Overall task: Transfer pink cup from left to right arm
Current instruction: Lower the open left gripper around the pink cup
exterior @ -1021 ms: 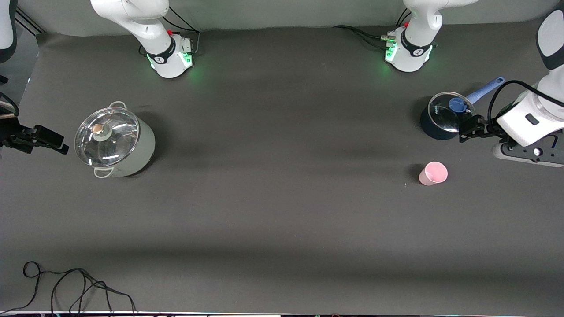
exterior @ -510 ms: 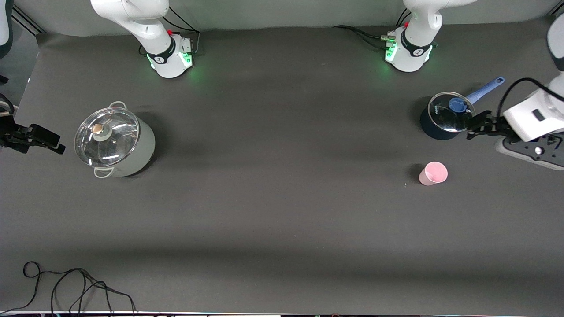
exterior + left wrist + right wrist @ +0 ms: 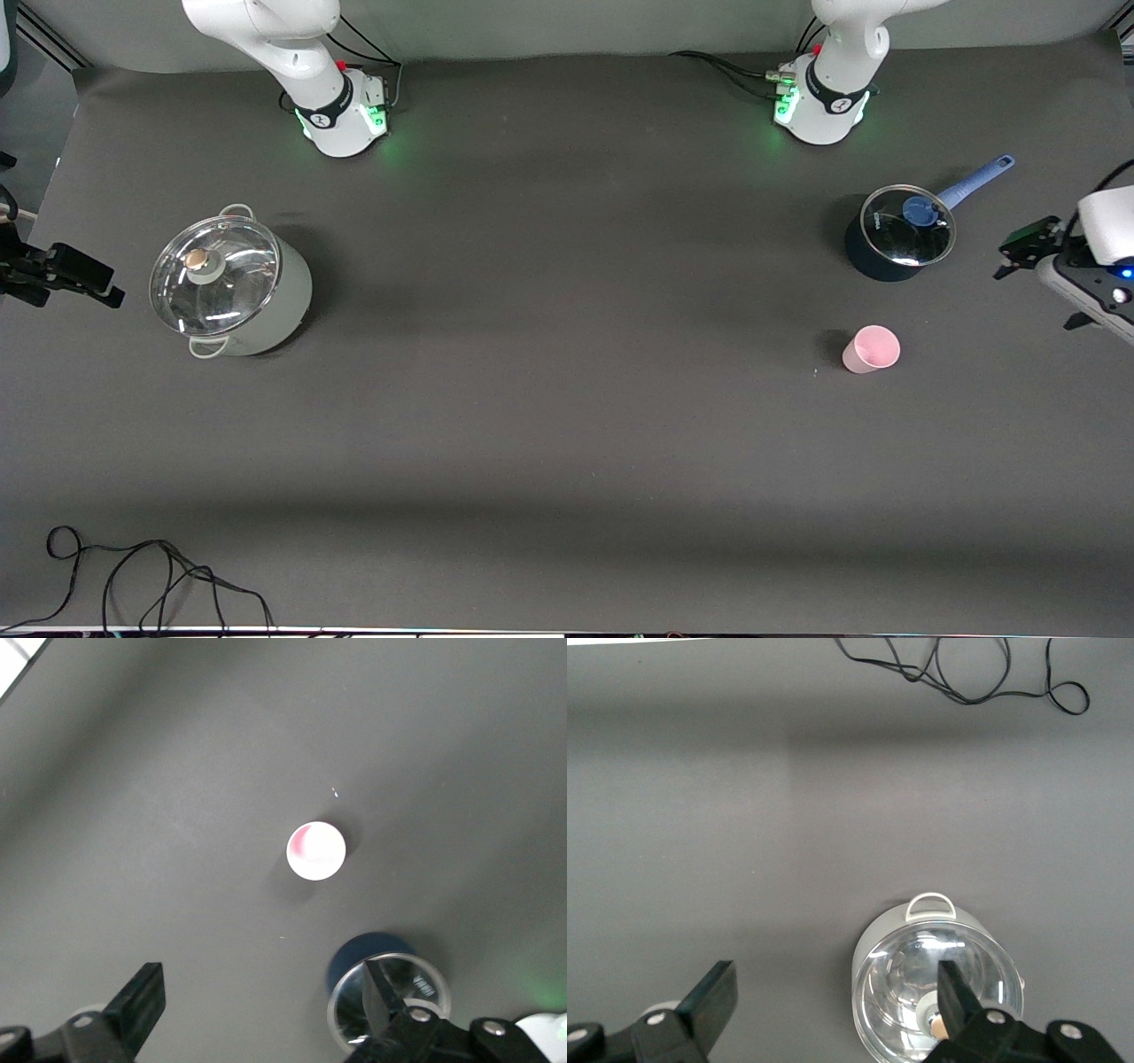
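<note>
Right hand (image 3: 84,282) sits at the right arm's end of the surface (image 3: 549,443), fingers spread, nothing in them, beside the big pot (image 3: 232,294); this arm waits. Its wrist view shows the big pot (image 3: 937,992) between the spread fingers (image 3: 709,1001), and a cable (image 3: 966,673) on the surface.

Cup (image 3: 871,348) stands upright on the surface toward the left arm's end, mouth up, untouched, nearer the front camera than the blue pan (image 3: 899,232). Left hand (image 3: 1019,252) is up at that end's edge, fingers spread and empty, well apart from the cup. In the left wrist view the cup (image 3: 315,850) shows between the fingers (image 3: 142,997) but well off, with the pan (image 3: 385,992) closer to them.

Risks, as judgement:
- Cup is light and tapered; a finger clipping the rim on descent would tip or skate it.
- Pan and its handle lie close to the left hand's path; a low approach could knock them.
- Squeezing hard could deform the cup or pop it out.
- At handover, left letting go before right has closed drops it.
- Pick not yet started.

Counts: one cup, one big pot with lid, one blue pan with lid, one cable (image 3: 151,576), two hands.
</note>
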{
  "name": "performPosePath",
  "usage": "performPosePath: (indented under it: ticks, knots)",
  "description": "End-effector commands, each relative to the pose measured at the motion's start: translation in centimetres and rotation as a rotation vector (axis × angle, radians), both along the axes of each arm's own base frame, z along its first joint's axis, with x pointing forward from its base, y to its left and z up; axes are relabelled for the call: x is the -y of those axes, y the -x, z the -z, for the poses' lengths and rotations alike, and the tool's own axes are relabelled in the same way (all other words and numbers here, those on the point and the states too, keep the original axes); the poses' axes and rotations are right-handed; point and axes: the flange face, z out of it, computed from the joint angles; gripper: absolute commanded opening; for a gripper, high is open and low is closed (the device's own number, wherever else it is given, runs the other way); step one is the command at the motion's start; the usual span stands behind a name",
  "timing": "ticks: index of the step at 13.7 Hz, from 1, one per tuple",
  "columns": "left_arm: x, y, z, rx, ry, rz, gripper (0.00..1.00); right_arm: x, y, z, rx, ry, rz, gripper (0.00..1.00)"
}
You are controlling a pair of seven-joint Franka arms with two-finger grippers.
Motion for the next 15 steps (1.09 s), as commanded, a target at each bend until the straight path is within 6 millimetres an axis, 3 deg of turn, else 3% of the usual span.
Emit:
performPosePath:
  ticks: [1,4,6,10,15]
  knots:
    - [-3.5,-0.7,1.9,0.025,0.071,0.148,0.99,-0.5,0.3,-0.8,-0.001,0.014,-0.013,1.00]
    - [-7.9,-1.0,5.1,0.041,0.206,0.279,0.99,0.4,0.2,-1.0,0.004,0.011,-0.001,1.00]
    - [-10.8,-1.0,7.8,0.061,0.309,0.358,0.99,0.8,-0.1,0.6,-0.028,0.012,0.004,1.00]
    - [-16.6,-0.4,15.4,0.110,0.521,0.439,0.98,0.9,-0.2,0.7,-0.028,0.010,0.007,1.00]
    - [-22.3,1.5,27.0,0.247,0.752,0.547,0.98,0.9,-0.1,0.6,-0.026,0.009,0.016,1.00]
